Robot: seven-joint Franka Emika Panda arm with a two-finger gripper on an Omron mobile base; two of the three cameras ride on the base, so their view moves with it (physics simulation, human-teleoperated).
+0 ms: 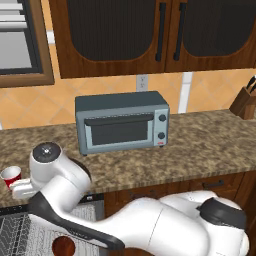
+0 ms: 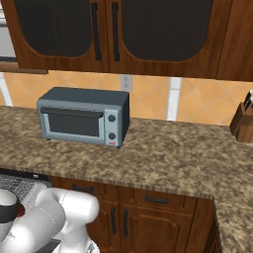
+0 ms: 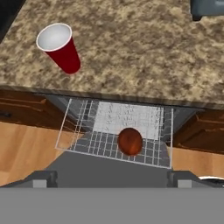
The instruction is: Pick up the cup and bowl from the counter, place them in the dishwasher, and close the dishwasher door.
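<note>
The small reddish-brown round bowl (image 3: 130,141) sits in the white wire dishwasher rack (image 3: 78,133), below the gripper. The red tapered plastic cup (image 3: 59,47) stands on the speckled granite counter (image 3: 144,57), far left. Whether the jaws are parted, I cannot tell.

Flat, even rendered light, bright throughout with no glare. The toaster oven (image 1: 122,122) casts no visible shadow on the counter (image 1: 200,145). Textures look slightly coarse.
</note>
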